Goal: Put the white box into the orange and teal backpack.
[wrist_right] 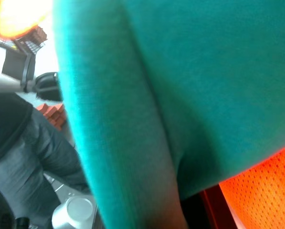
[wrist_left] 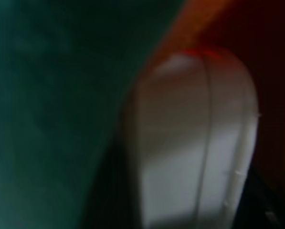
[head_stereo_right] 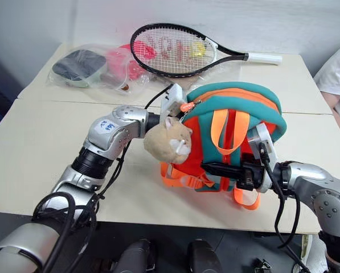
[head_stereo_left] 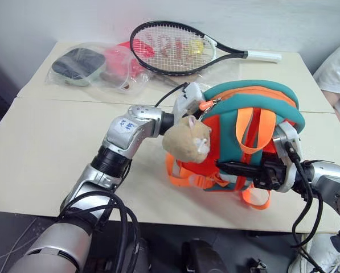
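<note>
Orange and teal backpack (head_stereo_left: 244,136) centre frame near table's front edge (head_stereo_left: 158,213), right gripper (head_stereo_left: 238,169) pinching its lower front, left gripper (head_stereo_left: 188,101) at its upper-left opening, spread unclear, white box (wrist_left: 195,143) inside, racket (head_stereo_left: 181,48) behind.

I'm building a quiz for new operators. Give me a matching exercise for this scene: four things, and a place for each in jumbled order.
Things:
1. white box
2. tennis racket
3. tan plush animal
4. right end effector

Places:
A. hanging on the orange and teal backpack, by the left wrist
B. at the far table edge
C. at the backpack's front, low down
D. inside the backpack's opening

Pairs: 1-D, 2-B, 3-A, 4-C
</note>
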You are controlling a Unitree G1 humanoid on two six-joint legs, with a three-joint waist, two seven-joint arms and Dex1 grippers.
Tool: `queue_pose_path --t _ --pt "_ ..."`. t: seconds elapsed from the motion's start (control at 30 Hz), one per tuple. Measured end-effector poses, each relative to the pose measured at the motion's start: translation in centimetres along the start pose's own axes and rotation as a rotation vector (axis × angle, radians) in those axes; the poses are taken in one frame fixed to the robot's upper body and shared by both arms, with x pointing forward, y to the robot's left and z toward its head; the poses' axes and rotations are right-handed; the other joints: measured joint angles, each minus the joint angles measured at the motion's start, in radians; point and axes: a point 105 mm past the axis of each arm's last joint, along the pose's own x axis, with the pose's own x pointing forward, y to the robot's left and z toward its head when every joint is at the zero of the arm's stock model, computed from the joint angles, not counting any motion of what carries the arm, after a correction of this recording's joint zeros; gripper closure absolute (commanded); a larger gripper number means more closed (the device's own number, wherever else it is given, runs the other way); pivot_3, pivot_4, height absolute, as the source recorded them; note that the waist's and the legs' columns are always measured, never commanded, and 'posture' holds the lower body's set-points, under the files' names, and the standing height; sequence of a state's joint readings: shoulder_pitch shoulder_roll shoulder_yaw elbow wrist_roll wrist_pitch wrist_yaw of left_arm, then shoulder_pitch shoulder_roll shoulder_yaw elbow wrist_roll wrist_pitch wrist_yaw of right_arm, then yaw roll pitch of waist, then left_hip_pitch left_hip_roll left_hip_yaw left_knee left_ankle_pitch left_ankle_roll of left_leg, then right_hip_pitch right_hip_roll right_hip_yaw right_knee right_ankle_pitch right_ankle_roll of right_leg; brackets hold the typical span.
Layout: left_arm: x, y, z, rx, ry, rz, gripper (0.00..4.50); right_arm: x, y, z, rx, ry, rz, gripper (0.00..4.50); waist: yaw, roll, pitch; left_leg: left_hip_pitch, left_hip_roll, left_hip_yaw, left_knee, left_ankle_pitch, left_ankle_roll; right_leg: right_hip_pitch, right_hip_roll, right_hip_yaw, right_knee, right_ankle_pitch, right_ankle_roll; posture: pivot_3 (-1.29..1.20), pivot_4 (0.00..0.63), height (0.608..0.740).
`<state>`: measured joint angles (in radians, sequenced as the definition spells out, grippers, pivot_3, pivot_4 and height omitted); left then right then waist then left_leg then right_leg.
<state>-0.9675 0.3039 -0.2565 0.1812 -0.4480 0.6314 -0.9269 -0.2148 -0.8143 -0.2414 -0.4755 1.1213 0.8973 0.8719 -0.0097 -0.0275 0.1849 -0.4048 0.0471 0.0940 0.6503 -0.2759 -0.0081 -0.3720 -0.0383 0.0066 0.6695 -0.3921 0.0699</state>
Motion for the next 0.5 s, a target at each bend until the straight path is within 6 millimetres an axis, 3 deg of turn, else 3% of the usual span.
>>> queue_pose_path --t 0.13,0.27,0.43,0.5 --pt "-3.5 -0.9 1.4 0.064 -0.028 0.008 0.66 -0.1 -0.1 -0.3 0.007 0.0 -0.032 4.5 -0.01 0.0 0.0 0.0 0.0 -0.001 0.0 0.001 -0.001 -0.001 0.0 0.0 0.002 0.0 0.0 0.0 0.15 0.74" --pt "-7.6 -2.0 1.7 0.112 -0.028 -0.027 0.66 0.0 -0.2 -0.4 0.009 -0.007 -0.05 4.5 -0.022 0.0 0.0 0.0 0.0 0.0 -0.001 0.001 -0.001 -0.001 0.0 0.0 0.002 0.0 0.0 0.0 0.15 0.74" --pt "-13.2 -3.7 -1.4 0.049 0.117 -0.067 0.66 0.2 -0.2 -0.2 -0.006 -0.022 -0.058 4.5 -0.022 0.001 0.0 0.0 0.0 0.0 -0.001 0.001 -0.001 -0.001 0.0 0.0 0.002 0.0 0.0 0.0 0.15 0.74" --pt "-14.3 -4.4 -2.1 0.024 0.119 -0.071 0.66 0.2 -0.3 -0.2 -0.006 -0.024 -0.065 4.5 -0.019 0.001 0.0 0.0 0.0 -0.001 -0.001 0.001 -0.001 -0.001 -0.001 -0.001 0.002 0.0 -0.001 0.0 0.15 0.74"
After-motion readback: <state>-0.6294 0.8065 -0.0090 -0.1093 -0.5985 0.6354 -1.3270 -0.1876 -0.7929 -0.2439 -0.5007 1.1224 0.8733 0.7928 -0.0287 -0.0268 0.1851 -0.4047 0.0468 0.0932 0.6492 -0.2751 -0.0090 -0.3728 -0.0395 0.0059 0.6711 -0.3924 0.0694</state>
